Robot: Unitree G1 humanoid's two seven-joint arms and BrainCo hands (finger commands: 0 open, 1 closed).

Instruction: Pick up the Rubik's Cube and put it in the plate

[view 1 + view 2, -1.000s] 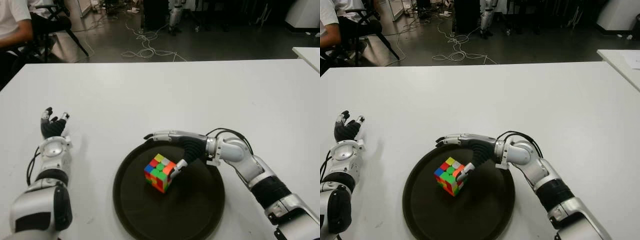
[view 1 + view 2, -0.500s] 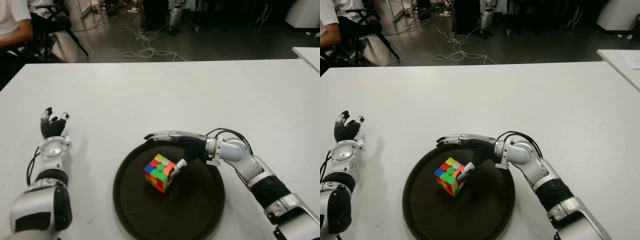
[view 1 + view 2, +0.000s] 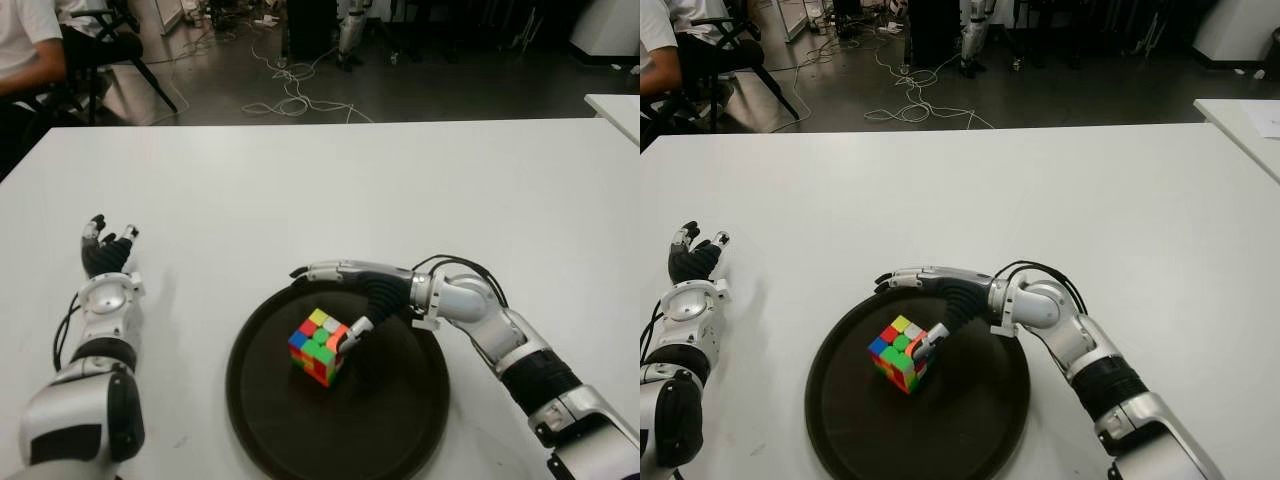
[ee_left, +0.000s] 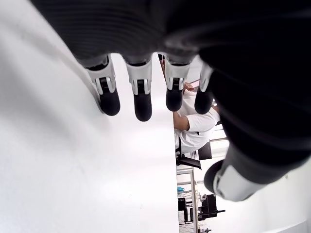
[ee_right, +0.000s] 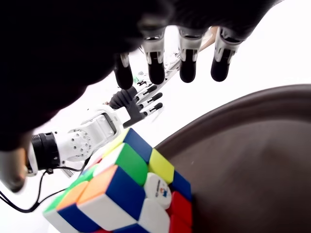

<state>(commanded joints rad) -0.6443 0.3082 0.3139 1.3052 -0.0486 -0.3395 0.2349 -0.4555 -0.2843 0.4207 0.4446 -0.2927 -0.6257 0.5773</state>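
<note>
Four fingers (image 3: 325, 270) of the right hand (image 3: 372, 292) are stretched out straight and spread over the far rim of the plate (image 3: 400, 420), holding nothing. Its thumb (image 3: 356, 333) reaches down beside the right face of the Rubik's Cube (image 3: 319, 346); whether the tip touches the cube cannot be told. In the right wrist view the four fingertips hang apart in a row, clear of the cube, which sits close under the palm.

Rubik's Cube: lying inside the plate, left of the plate's centre, one corner turned toward the near edge of the table (image 3: 300, 190). Visible stickers are yellow, white, orange, green, blue and red.

Plate: dark, round, with a raised rim, set on the white table close to its near edge, slightly right of the middle.

Right forearm runs from the near right corner of the table in toward the plate, a black cable (image 3: 455, 266) looping at the wrist.

Left hand (image 3: 105, 255): near the left edge of the table, well apart from the plate, palm over the surface. Its own wrist view shows the fingers straight and slightly apart, holding nothing.

Beyond the far left corner of the table, a person's (image 3: 28, 45) white sleeve and a chair (image 3: 110, 45) show; cables (image 3: 290, 90) lie on the floor.
</note>
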